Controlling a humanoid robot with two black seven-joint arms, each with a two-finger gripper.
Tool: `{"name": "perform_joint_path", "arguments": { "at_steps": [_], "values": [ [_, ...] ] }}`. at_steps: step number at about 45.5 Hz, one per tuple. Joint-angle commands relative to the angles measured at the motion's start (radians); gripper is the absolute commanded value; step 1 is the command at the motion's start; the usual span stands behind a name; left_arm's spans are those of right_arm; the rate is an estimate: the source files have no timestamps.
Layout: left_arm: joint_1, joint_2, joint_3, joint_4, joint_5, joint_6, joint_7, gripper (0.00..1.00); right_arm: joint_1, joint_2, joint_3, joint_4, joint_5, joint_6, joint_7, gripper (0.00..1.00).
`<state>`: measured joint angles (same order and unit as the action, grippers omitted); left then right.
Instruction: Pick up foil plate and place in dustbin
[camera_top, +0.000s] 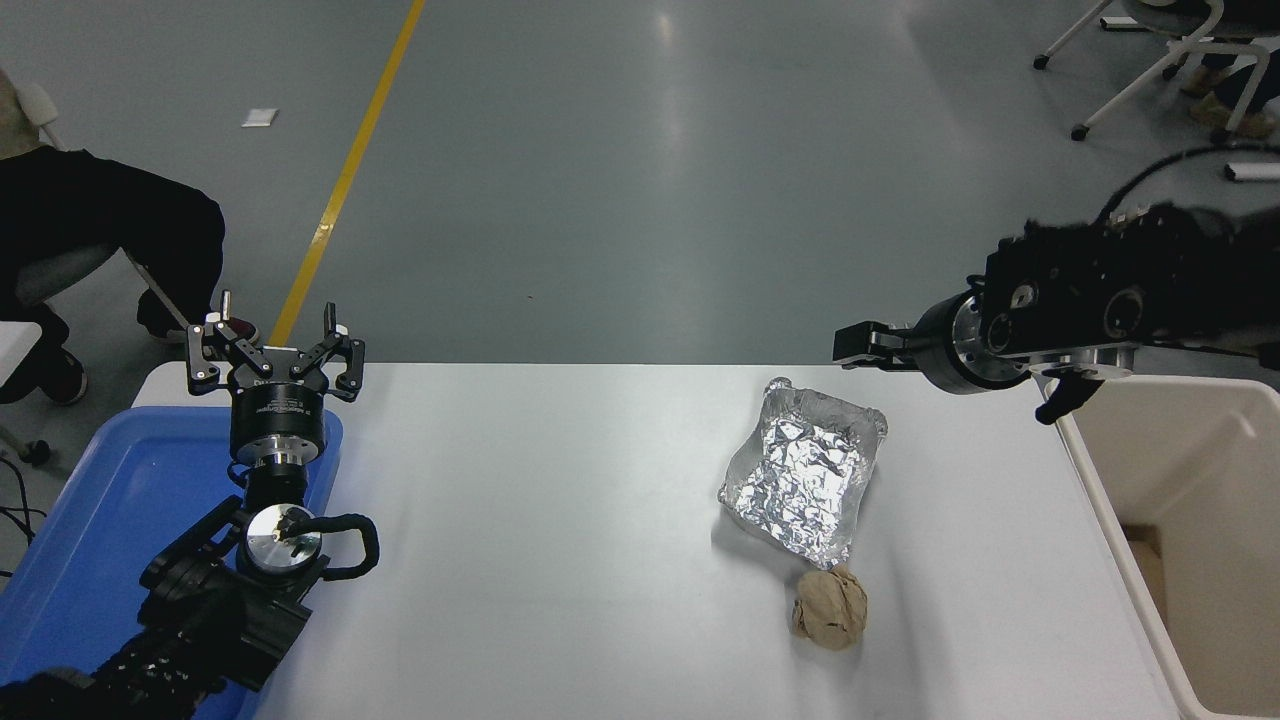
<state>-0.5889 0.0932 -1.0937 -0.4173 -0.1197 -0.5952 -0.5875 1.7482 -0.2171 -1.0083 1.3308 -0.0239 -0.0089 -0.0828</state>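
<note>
Right gripper (850, 347), a black pincer on a black arm reaching in from the right edge, hangs just beyond the far right corner of the shiny, crinkled, roughly rectangular aluminium foil plate (806, 468), apart from it and holding nothing. It is seen edge-on, so I cannot tell whether its fingers are spread or pressed together.

From the head camera, the one view here, the foil plate lies flat on the white table (560, 540), open side up. The tan crumpled paper ball (829, 608) sits at the plate's near corner, touching it or very nearly so. The large cream rectangular plastic dustbin (1100, 480) stands to the right of the plate, off the table's right edge. The left gripper (272, 352), black with its fingers spread, is parked far to the left of the plate, above the shallow blue plastic tray (90, 520).

The step in hand looks like the approach: the plate is not yet gripped. The next move probably calls for coming down over a raised rim of the plate, likely the far one, and pinching the thin foil without dragging the paper ball along.

Small white print runs round the left gripper's body, too small to read; no other writing is legible.
</note>
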Motion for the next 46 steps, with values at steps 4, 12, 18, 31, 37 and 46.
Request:
{"name": "perform_joint_path", "arguments": {
  "at_steps": [4,12,18,31,37,46],
  "values": [
    [0.0,0.0,0.0,0.0,-0.002,0.0,0.0,0.99,-0.248,0.067,0.045,-0.166,-0.03,-0.078,0.0,1.0],
    [0.0,0.0,0.0,0.0,-0.002,0.0,0.0,0.99,-0.351,0.097,0.043,-0.263,-0.041,-0.106,0.0,1.0],
    [0.0,0.0,0.0,0.0,-0.002,0.0,-0.002,0.99,-0.415,0.143,0.04,-0.323,-0.044,-0.145,0.0,0.99],
    [0.0,0.002,0.0,0.0,-0.002,0.0,0.0,0.99,-0.48,0.177,0.039,-0.39,-0.024,-0.172,0.0,0.9],
    [0.0,0.002,0.0,0.0,-0.002,0.0,-0.002,0.99,-0.495,0.179,0.036,-0.407,-0.021,-0.175,0.0,0.79],
    [0.0,0.0,0.0,0.0,-0.002,0.0,-0.002,0.99,-0.521,0.186,0.019,-0.443,0.004,-0.175,0.0,0.36]
  ]
}}
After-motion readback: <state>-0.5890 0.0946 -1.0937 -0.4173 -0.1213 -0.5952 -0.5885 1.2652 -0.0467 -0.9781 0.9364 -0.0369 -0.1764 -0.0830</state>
